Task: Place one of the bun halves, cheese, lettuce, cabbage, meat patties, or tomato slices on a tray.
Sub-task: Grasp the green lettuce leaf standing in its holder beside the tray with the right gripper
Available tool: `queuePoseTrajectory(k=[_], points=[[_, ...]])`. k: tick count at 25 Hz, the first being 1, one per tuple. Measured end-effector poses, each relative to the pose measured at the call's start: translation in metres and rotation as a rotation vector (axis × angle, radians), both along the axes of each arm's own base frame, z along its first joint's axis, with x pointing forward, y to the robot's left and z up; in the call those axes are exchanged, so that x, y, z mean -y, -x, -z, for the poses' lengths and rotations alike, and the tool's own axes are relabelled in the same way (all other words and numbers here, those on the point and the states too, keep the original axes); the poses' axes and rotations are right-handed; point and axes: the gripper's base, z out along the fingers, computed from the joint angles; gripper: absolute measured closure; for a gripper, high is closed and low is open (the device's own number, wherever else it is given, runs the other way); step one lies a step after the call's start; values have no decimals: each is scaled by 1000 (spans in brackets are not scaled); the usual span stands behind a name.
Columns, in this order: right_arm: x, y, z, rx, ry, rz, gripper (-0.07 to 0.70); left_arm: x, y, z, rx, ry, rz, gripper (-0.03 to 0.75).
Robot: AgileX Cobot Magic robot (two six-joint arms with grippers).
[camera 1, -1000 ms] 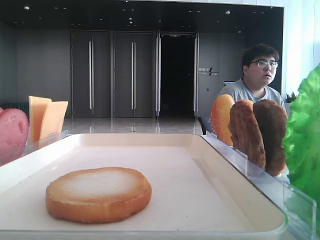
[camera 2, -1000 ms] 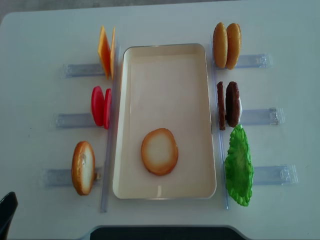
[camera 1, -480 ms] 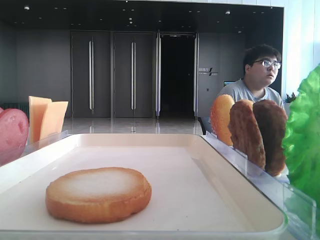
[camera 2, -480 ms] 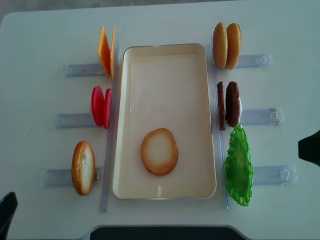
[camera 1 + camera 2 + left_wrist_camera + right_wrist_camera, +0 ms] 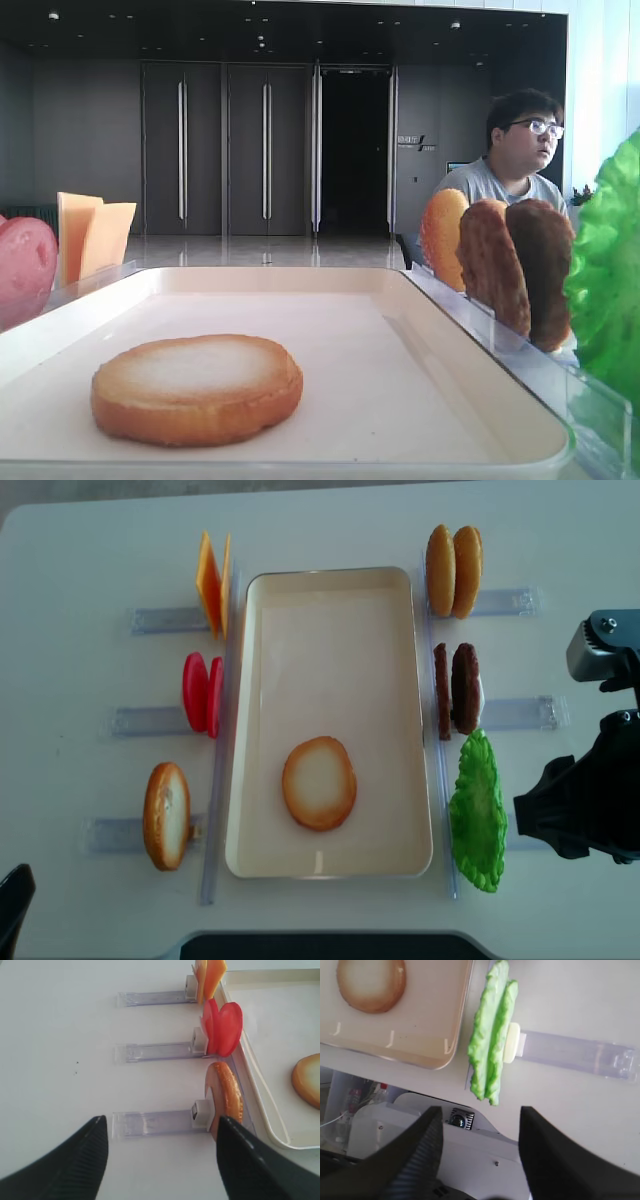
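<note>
The cream-white tray [image 5: 330, 590] lies mid-table with one bun half [image 5: 319, 782] flat inside it, pale face up. Standing in clear holders are cheese [image 5: 212, 580], tomato slices [image 5: 203, 692] and another bun half [image 5: 166, 815] on the left. On the right stand two bun halves [image 5: 453, 570], meat patties [image 5: 456, 687] and the lettuce [image 5: 477, 812]. My right gripper [image 5: 481, 1110] is open and empty, hovering just right of the lettuce [image 5: 491, 1040]. My left gripper [image 5: 161, 1120] is open wide and empty, with the left bun half [image 5: 226, 1094] by its right finger.
Clear plastic holder rails [image 5: 540, 712] stick out on both sides of the tray. The table top and the lettuce's holder rail lie under my right gripper. A person [image 5: 520, 150] sits behind the table at the far right.
My right arm has come into the overhead view from the right edge and now sits beside the lettuce. The left gripper and all the food have not moved.
</note>
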Motion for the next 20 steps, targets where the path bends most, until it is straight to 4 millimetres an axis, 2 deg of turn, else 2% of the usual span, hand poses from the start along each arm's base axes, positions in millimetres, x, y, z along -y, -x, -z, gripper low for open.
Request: queuePoseTrajectory(k=[3, 8, 15, 20], points=[[-6, -7, 6, -2, 18, 8, 275, 0, 0, 0, 0, 0, 0, 199], [-18, -24, 20, -23, 40, 25, 192, 0, 0, 0, 0, -1, 1, 199], [-32, -46, 44, -37, 107, 29, 184, 0, 0, 0, 0, -1, 1, 199], [-37, -55, 54, -40, 127, 27, 190, 0, 0, 0, 0, -1, 1, 199]])
